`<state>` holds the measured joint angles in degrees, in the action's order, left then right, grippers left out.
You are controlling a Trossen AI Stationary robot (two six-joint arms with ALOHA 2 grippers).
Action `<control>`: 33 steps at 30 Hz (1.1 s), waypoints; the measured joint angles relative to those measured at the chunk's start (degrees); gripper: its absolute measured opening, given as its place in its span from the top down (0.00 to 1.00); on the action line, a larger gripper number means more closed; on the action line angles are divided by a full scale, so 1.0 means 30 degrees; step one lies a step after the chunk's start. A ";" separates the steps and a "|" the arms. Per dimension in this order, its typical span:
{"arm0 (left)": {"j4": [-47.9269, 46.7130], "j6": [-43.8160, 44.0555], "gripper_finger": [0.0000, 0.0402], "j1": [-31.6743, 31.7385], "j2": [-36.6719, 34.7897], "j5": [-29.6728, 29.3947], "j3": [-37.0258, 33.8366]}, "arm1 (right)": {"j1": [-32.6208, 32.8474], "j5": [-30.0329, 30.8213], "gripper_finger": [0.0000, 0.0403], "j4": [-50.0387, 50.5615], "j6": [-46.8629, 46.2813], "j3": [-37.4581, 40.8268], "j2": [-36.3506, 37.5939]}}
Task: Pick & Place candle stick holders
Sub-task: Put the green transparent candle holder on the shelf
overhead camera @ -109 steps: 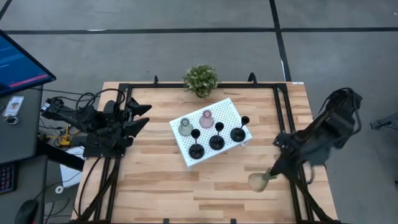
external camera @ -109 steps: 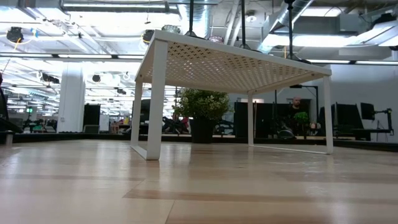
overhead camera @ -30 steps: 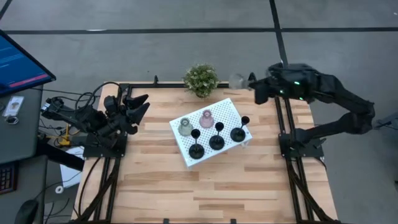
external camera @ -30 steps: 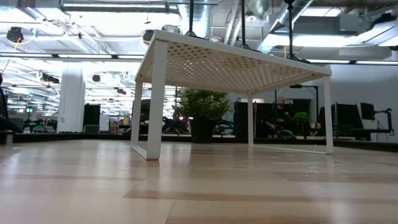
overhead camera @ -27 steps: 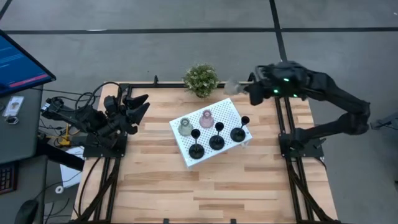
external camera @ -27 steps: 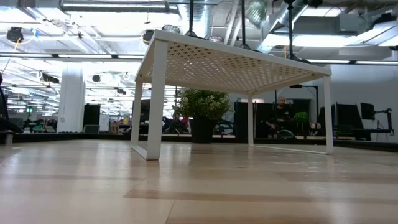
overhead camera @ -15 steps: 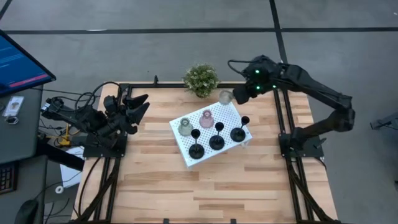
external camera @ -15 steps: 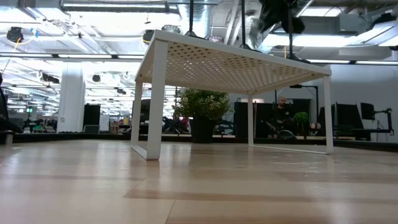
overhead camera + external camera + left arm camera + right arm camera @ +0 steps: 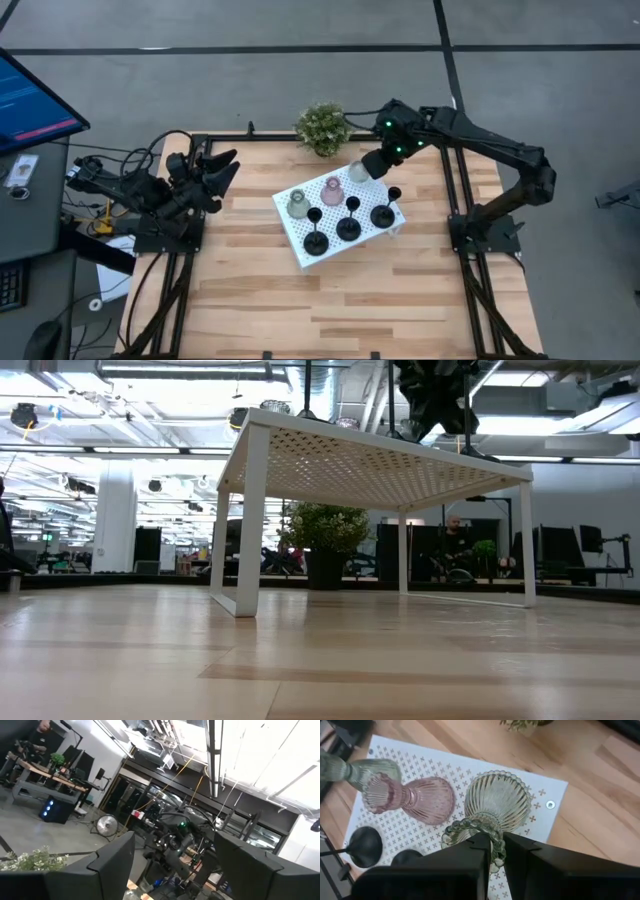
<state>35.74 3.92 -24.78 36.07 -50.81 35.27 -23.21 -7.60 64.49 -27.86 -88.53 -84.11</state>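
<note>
A white perforated tray point(image 9: 362, 191) stands mid-table. On it are an olive-green glassy holder point(image 9: 298, 204), a pink one point(image 9: 332, 189) and three black stemmed ones point(image 9: 348, 226). My right gripper point(image 9: 370, 164) is over the tray's far corner, shut on a second olive-green holder point(image 9: 500, 797). It also shows at the top of the low view point(image 9: 435, 385). My left gripper point(image 9: 228, 170) waits open and empty at the table's left side. My right gripper pinches the olive-green holder's beaded top rim point(image 9: 489, 831) between its two fingers, coming from above and pointing down. The holder hangs upright below the fingers, its bell base point(image 9: 502, 795) over the tray's far corner. Whether the base touches the tray, I cannot tell.
A green potted plant point(image 9: 322, 127) stands at the table's far edge, just behind the tray. Bare wood lies in front of and beside the tray point(image 9: 300, 300). A black frame point(image 9: 455, 200) runs along the table's sides. A monitor and cables are off the left edge.
My right gripper has carried the olive-green holder from over the table's near right part toward the left and the far edge, to above the tray's far corner. It has stayed shut on the holder. The left arm has kept still.
</note>
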 joint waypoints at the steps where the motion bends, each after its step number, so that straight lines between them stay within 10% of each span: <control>1: 0.0022 0.0000 0.32 0.0003 0.0005 0.0000 0.0000 | -0.0005 0.0007 0.94 0.0014 0.0113 0.0000 -0.0131; 33: 0.0111 0.0000 0.32 -0.0004 0.0007 0.0007 0.0000 | -0.0019 0.0641 0.84 0.0444 0.0321 -0.0036 -0.0805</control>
<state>36.07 3.92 -24.80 36.10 -50.78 35.27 -23.27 -5.67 65.82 -26.89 -88.64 -86.52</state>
